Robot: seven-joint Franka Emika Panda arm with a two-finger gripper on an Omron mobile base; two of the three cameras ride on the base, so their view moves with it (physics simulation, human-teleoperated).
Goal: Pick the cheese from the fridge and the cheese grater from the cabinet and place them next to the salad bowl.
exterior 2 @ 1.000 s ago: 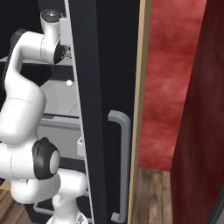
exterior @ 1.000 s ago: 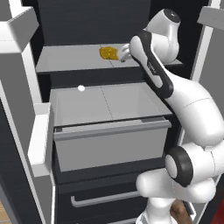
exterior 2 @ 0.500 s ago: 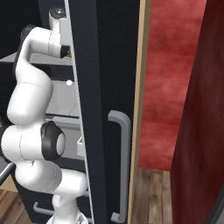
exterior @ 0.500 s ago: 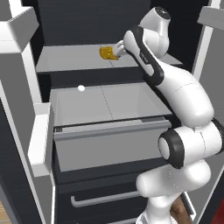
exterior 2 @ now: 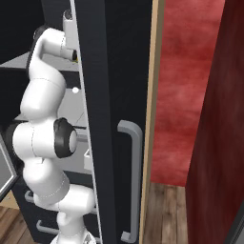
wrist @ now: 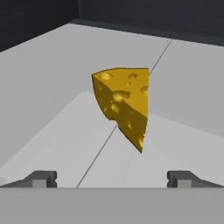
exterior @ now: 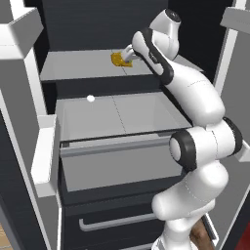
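Cheese (wrist: 124, 103) sits on grey-white upper shelf (exterior: 78, 66) inside fridge (exterior: 97, 29), small yellow-orange wedge with holes. In left base view, cheese (exterior: 118, 59) lies near shelf's middle, just beside arm's hand. Gripper (wrist: 112, 178) aimed at wedge, jaws spread wide, empty; finger tips (wrist: 41, 178) at either side of view, short of cheese, no contact visible. Below shelf, pulled-out drawer (exterior: 117, 122) with small white ball (exterior: 90, 98) on its top. Right base view: fridge door's long grey handle (exterior 2: 133, 181), red wall (exterior 2: 190, 86) beyond.
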